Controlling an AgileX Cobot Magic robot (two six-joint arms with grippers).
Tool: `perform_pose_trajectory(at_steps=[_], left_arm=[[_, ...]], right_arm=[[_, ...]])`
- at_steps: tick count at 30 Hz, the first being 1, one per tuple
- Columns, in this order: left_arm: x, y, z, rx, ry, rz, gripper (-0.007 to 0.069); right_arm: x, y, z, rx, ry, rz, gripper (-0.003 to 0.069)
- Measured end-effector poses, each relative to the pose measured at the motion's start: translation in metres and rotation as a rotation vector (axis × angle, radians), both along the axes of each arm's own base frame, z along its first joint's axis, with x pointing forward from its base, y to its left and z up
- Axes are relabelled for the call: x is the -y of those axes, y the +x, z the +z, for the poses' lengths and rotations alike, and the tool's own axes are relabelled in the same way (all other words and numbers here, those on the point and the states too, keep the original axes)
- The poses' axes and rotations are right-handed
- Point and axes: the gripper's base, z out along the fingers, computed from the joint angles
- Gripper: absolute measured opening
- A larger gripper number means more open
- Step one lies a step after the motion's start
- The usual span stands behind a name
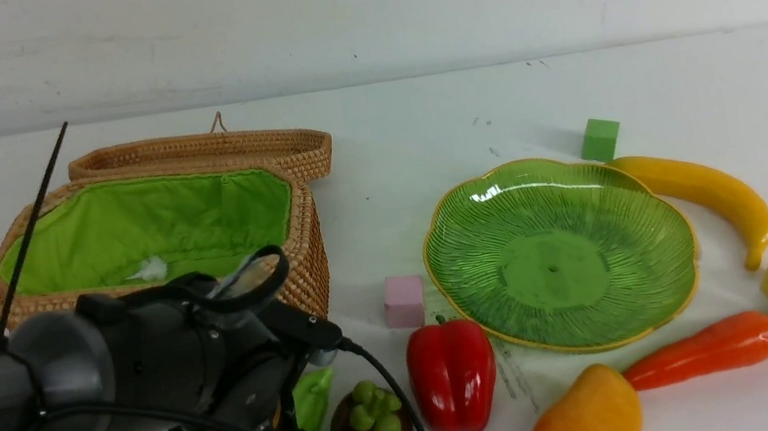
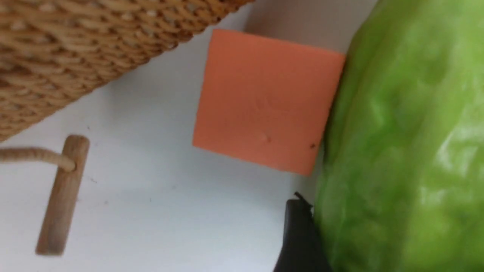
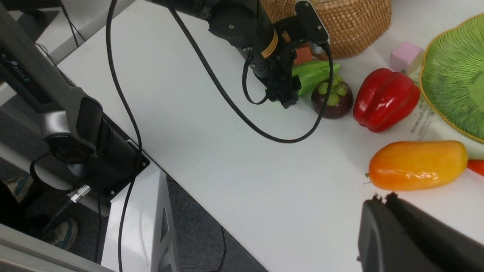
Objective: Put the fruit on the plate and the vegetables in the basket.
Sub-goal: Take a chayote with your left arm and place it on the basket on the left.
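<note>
Left gripper [image 3: 284, 96] straddled the gourd [image 3: 315, 71] lying on the table [image 3: 227, 170] beside the mangosteen [image 1: 371, 426], near the basket [image 1: 306, 259]; one finger [image 2: 298, 234] touched it, but whether the jaws clamped it I could not tell. Right gripper [image 3: 383, 198] hung above the table near the mango [image 3: 418, 164], jaws pressed together on nothing.

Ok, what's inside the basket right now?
Only the green lining and a small white patch show inside the basket. Nothing else is visible there, but its near floor is hidden by the front wall and the left arm.
</note>
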Motion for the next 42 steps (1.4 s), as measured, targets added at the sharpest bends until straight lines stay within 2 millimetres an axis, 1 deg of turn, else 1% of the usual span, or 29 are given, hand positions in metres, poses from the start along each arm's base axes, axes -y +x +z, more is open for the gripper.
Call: perform_pose_trajectory(at_steps=[3, 6, 10, 11, 13, 14, 20, 22, 23, 25, 27, 28, 29, 30, 31, 34, 37, 41, 42], left_arm=[[-0.001, -0.005, 0.004, -0.034, 0.004, -0.008, 0.0447], [-0.002, -0.011, 0.012, -0.060, -0.019, -0.014, 0.0447], [-0.004, -0.022, 0.044, -0.024, -0.107, -0.051, 0.0447], [-0.004, -0.022, 0.044, -0.026, -0.107, -0.052, 0.0447], [-0.005, -0.027, 0.054, -0.012, -0.125, -0.063, 0.0447], [-0.008, -0.031, 0.064, -0.001, -0.143, -0.065, 0.0447], [-0.020, -0.055, 0.101, 0.032, -0.206, -0.078, 0.0447], [-0.027, -0.064, 0.117, 0.080, -0.226, -0.102, 0.0447], [-0.030, -0.066, 0.121, 0.100, -0.232, -0.108, 0.0447], [-0.037, -0.073, 0.139, 0.202, -0.251, -0.132, 0.0447], [-0.043, -0.074, 0.154, 0.321, -0.264, -0.163, 0.0447], [-0.044, -0.075, 0.158, 0.356, -0.260, -0.174, 0.0447], [-0.046, -0.075, 0.162, 0.396, -0.258, -0.187, 0.0447], [-0.048, -0.072, 0.171, 0.512, -0.235, -0.233, 0.0447], [-0.049, -0.069, 0.175, 0.564, -0.206, -0.262, 0.0447], [-0.049, -0.057, 0.176, 0.658, -0.089, -0.344, 0.0447], [-0.046, -0.037, 0.167, 0.706, 0.040, -0.400, 0.0447], [-0.051, 0.002, 0.151, 0.712, 0.117, -0.349, 0.0447], [-0.053, 0.008, 0.150, 0.713, 0.120, -0.333, 0.0447]], right_arm=[[0.000, 0.000, 0.000, 0.000, 0.000, 0.000, 0.0020], [0.000, 0.000, 0.000, 0.000, 0.000, 0.000, 0.0020], [0.000, 0.000, 0.000, -0.001, 0.003, 0.002, 0.0023], [0.000, 0.000, 0.000, 0.000, 0.004, 0.002, 0.0023], [0.000, 0.000, 0.000, 0.000, 0.005, 0.002, 0.0023], [0.000, 0.000, 0.000, 0.000, 0.005, 0.002, 0.0023], [-0.002, 0.001, 0.004, 0.026, 0.042, -0.003, 0.0026], [-0.003, 0.004, 0.009, 0.066, 0.088, -0.015, 0.0026], [-0.003, 0.005, 0.011, 0.086, 0.106, -0.022, 0.0026], [-0.004, 0.009, 0.018, 0.152, 0.150, -0.048, 0.0026], [-0.004, 0.013, 0.023, 0.206, 0.186, -0.067, 0.0026], [-0.005, 0.014, 0.025, 0.220, 0.198, -0.072, 0.0026], [-0.005, 0.015, 0.026, 0.238, 0.208, -0.078, 0.0026], [-0.005, 0.017, 0.032, 0.286, 0.246, -0.090, 0.0026], [-0.005, 0.017, 0.034, 0.302, 0.259, -0.094, 0.0026], [-0.005, 0.018, 0.039, 0.343, 0.298, -0.102, 0.0026], [-0.005, 0.018, 0.042, 0.363, 0.320, -0.105, 0.0026], [-0.005, 0.019, 0.043, 0.382, 0.329, -0.110, 0.0026], [-0.005, 0.019, 0.043, 0.383, 0.330, -0.110, 0.0026]])
